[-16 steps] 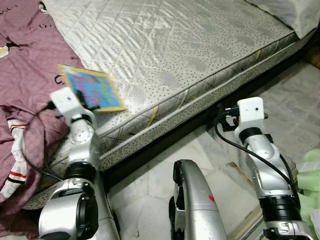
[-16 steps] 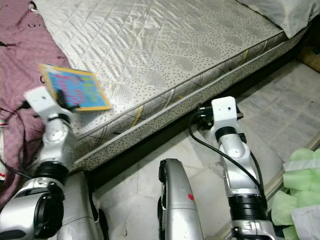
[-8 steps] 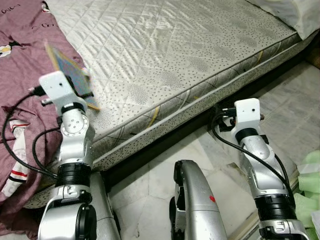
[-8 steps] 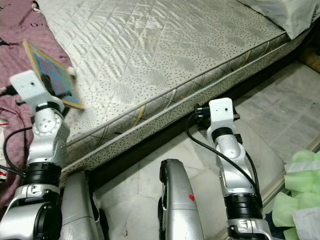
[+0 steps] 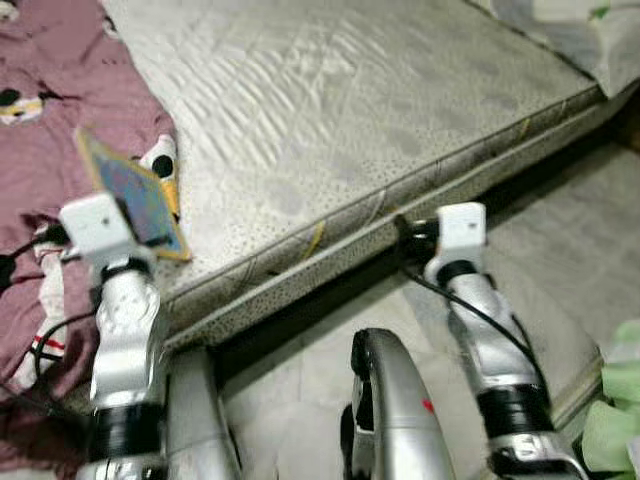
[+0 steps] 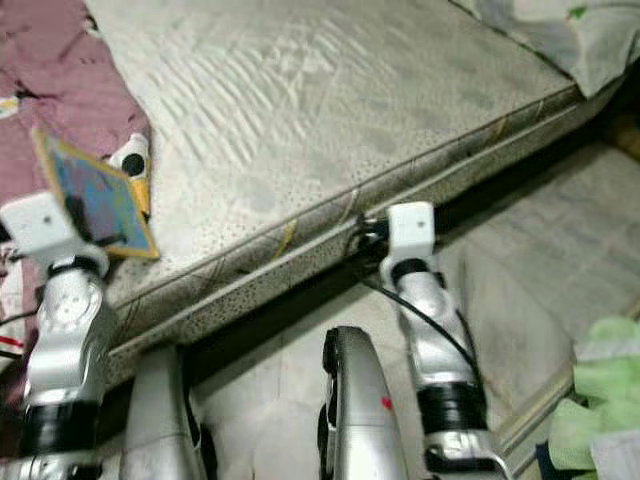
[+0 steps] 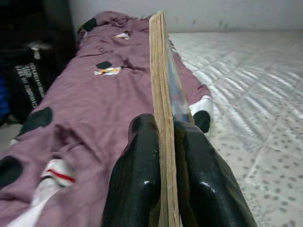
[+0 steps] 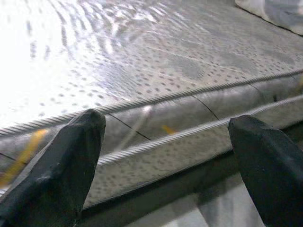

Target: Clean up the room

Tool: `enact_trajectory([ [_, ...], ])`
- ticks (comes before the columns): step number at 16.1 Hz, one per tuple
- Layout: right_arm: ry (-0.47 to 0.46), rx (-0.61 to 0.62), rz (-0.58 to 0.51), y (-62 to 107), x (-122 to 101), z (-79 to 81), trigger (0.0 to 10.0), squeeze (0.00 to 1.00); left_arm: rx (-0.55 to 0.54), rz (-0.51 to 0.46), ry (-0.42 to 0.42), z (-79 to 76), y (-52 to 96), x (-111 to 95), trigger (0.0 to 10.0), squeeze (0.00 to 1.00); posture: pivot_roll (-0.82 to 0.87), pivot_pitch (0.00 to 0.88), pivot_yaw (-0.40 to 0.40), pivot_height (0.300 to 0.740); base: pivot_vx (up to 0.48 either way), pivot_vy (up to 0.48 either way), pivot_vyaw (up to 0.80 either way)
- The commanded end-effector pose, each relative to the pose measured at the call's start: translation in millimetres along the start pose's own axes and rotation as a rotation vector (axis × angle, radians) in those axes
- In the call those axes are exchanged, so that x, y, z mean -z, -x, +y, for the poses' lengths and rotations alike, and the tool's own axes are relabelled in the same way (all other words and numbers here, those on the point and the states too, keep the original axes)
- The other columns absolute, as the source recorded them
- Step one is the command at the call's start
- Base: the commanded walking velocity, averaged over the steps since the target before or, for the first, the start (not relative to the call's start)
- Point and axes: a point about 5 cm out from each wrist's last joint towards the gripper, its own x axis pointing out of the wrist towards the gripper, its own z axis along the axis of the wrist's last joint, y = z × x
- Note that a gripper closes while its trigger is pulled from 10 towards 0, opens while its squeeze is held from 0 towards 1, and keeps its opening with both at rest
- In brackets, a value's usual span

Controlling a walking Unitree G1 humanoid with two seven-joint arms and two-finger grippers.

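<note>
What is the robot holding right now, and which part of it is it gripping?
The left gripper pinches a thin colourful book by its lower edge, both fingers flat against its covers. The right gripper holds nothing.

Book cover print blurred, unreadable

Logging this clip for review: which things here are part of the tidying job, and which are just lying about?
In the job:
- book, clamped in the left gripper
- right gripper, open, facing the mattress edge

Lying about:
- purple blanket
- mattress
- pillow
- green bag
</note>
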Motion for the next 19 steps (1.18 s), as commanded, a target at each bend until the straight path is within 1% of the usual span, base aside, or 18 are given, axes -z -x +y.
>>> enact_trajectory([
  [1, -0.004, 0.004, -0.003, -1.7, 0, -1.4, 10.0, 0.0, -0.055, 0.017, -0.061, 15.1, 1.1, 7, 0.0, 0.0, 0.06, 0.088, -0.028, 0.511, 0.0, 0.0, 0.0],
  [4, -0.01, 0.011, -0.004, -2.6, 0, -3.2, 10.0, 0.0, -0.034, 0.04, -0.076, 16.1, 1.2, 16, 0.0, 0.0, 0.05, 0.09, -0.022, 0.511, 0.0, 0.0, 0.0],
  [5, -0.012, 0.015, -0.005, -2.2, 0, -4.1, 10.0, 0.0, -0.02, 0.056, -0.079, 13.9, 1.1, 18, 3.4, 0.0, 0.05, 0.091, -0.02, 0.511, 0.0, 0.0, 0.0],
  [6, -0.02, 0.017, -0.008, -1.8, 0, -4.0, 10.0, 0.0, -0.007, 0.063, -0.072, 11.1, 1.1, 18, 10.0, 0.0, 0.05, 0.093, -0.018, 0.511, 0.0, 0.0, 0.0],
  [7, -0.037, 0.014, -0.015, -1.5, 0, -3.1, 10.0, 0.0, 0.002, 0.06, -0.06, 8.9, 1.7, 17, 10.0, 0.0, 0.05, 0.093, -0.018, 0.511, 0.0, 0.0, 0.0],
  [8, -0.101, -0.001, -0.027, -1.1, -3, 1.0, 10.0, 0.0, 0.023, 0.027, -0.027, 3.3, 3.2, 10, 10.0, 0.0, 0.05, 0.093, -0.018, 0.511, 0.0, 0.0, 0.0],
  [9, -0.137, -0.006, -0.029, -2.1, -5, 3.7, 10.0, 0.0, 0.037, 0.008, -0.016, -1.0, 4.6, 4, 10.0, 0.0, 0.05, 0.095, -0.017, 0.511, 0.0, 0.0, 0.0],
  [10, -0.165, -0.033, -0.06, -3.2, -12, 9.4, 10.0, 0.0, 0.051, -0.015, 0.016, -6.4, 8.0, -4, 10.0, 0.0, 0.05, 0.095, -0.017, 0.511, 0.0, 0.0, 0.0],
  [11, -0.184, -0.055, -0.087, -5.3, -19, 16.2, 10.0, 0.0, 0.128, -0.049, 0.031, -15.2, 15.4, -12, 10.0, 0.0, 0.06, 0.09, -0.016, 0.511, 0.0, 0.0, 0.0],
  [12, -0.188, -0.061, -0.091, -5.8, -20, 17.5, 10.0, 0.0, 0.138, -0.053, 0.037, -16.3, 16.5, -13, 10.0, 0.0, 0.06, 0.09, -0.016, 0.511, 0.0, 0.0, 0.0],
  [13, -0.207, -0.073, -0.116, -7.9, -26, 22.7, 10.0, 0.0, 0.183, -0.072, 0.029, -20.4, 22.8, -14, 10.0, 0.0, 0.07, 0.089, -0.016, 0.525, 0.0, 0.0, 0.0],
  [14, -0.22, -0.082, -0.125, -9.9, -30, 27.3, 10.0, 0.0, 0.203, -0.07, 0.022, -22.6, 28.0, -11, 10.0, 0.0, 0.08, 0.089, -0.016, 0.535, 0.0, 0.0, 0.0],
  [16, -0.238, -0.089, -0.13, -11.7, -33, 31.1, 10.0, 0.0, 0.196, -0.037, 0.039, -23.1, 33.0, -5, 10.0, 0.0, 0.08, 0.09, -0.015, 0.56, 0.0, 0.0, 0.0],
  [19, -0.248, -0.091, -0.131, -11.6, -33, 31.3, 10.0, 0.0, 0.205, -0.025, 0.038, -26.0, 39.9, -3, 10.0, 0.0, 0.07, 0.09, -0.01, 0.595, 0.0, 0.0, 0.0],
])
